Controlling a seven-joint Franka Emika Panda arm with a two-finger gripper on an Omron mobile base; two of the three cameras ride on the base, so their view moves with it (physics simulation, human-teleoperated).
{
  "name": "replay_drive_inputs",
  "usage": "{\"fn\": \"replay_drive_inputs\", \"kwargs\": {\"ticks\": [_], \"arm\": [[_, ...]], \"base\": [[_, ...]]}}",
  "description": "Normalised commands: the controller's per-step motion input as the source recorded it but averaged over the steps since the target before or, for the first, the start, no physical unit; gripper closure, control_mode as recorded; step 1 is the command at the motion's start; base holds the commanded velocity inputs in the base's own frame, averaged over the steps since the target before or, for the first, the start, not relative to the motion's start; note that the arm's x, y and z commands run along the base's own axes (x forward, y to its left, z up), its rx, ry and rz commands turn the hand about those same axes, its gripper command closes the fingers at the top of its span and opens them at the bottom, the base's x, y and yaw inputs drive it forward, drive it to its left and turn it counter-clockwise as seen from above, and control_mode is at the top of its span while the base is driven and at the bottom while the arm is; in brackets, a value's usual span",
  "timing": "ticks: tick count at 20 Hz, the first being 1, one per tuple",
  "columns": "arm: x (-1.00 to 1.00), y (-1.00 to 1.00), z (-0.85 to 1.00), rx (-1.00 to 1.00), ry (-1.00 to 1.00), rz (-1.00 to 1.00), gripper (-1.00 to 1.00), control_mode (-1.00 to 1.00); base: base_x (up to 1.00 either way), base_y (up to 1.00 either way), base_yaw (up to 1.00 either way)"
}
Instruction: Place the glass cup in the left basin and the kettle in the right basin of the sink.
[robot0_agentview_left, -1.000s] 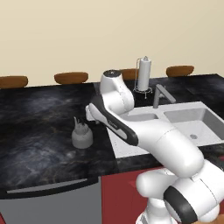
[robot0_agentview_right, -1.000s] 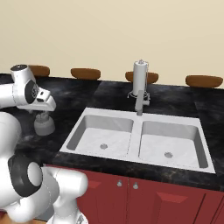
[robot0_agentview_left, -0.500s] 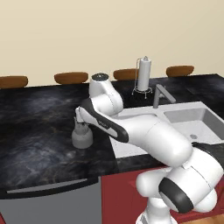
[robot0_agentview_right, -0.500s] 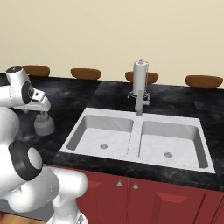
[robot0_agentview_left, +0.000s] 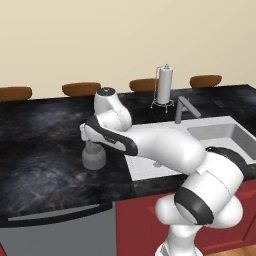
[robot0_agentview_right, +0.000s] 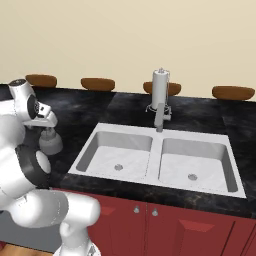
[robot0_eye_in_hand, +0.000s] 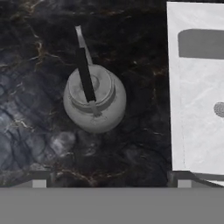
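We see the kettle (robot0_eye_in_hand: 95, 98) upright on the black marble counter (robot0_agentview_left: 40, 150), left of the sink (robot0_agentview_right: 159, 157) and near the left basin (robot0_agentview_right: 118, 154). Our gripper (robot0_eye_in_hand: 111, 181) hangs directly above it, fingers spread wide, holding nothing

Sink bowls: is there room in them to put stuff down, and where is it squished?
Both are bare: the left basin and the right basin hold just their drains. The dark counter left of the kettle is free too. It is crowded right over the kettle, where the arm and claw hang.
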Motion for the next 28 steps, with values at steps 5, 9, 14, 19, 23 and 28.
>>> {"fn": "replay_drive_inputs", "kwargs": {"ticks": [5,9,14,19,23,28], "arm": [[0.38,0.15,-0.20,0.00,0.00,0.00,-1.00,-1.00],[0.40,0.17,-0.21,0.00,0.00,0.00,-1.00,-1.00],[0.37,0.11,-0.18,0.00,0.00,0.00,-1.00,-1.00],[0.31,0.11,-0.18,0.00,0.00,0.00,-1.00,-1.00],[0.30,0.15,-0.17,0.00,0.00,0.00,-1.00,-1.00],[0.23,0.19,-0.17,0.00,0.00,0.00,-1.00,-1.00]], "base": [[0.00,0.00,0.00],[0.00,0.00,0.00],[0.00,0.00,0.00],[0.00,0.00,0.00],[0.00,0.00,0.00],[0.00,0.00,0.00]]}}
